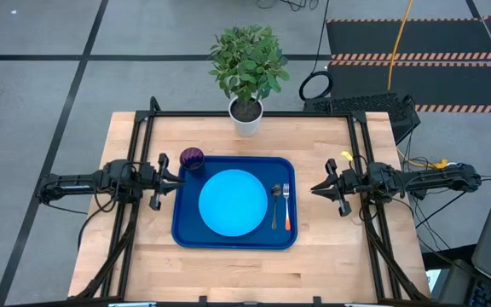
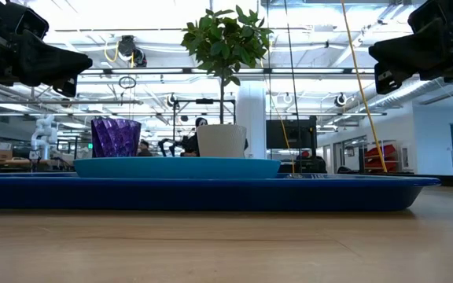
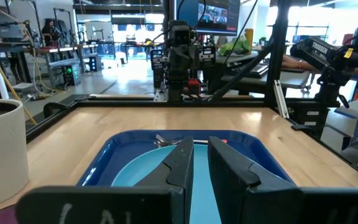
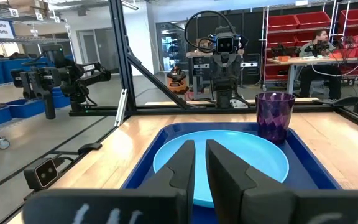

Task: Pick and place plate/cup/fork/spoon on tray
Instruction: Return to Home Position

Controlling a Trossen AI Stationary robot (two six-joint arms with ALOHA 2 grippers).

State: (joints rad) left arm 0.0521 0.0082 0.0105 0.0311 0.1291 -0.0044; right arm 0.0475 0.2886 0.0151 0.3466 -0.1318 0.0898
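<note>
The dark blue tray (image 1: 186, 230) lies at the table's middle. The light-blue plate (image 1: 233, 202) lies flat in it. The purple cup (image 1: 193, 159) stands upright in the tray's far left corner and also shows in the right wrist view (image 4: 275, 115). The dark spoon (image 1: 275, 205) and the orange-handled fork (image 1: 286, 207) lie side by side in the tray, right of the plate. My left gripper (image 1: 180, 181) hovers shut and empty at the tray's left edge. My right gripper (image 1: 314, 189) hovers shut and empty just right of the tray.
A white pot with a green plant (image 1: 246, 118) stands at the table's far edge, behind the tray. A black frame (image 1: 245, 113) runs along the table's far and side edges. Bare wood (image 1: 237, 273) lies between the tray and the near edge.
</note>
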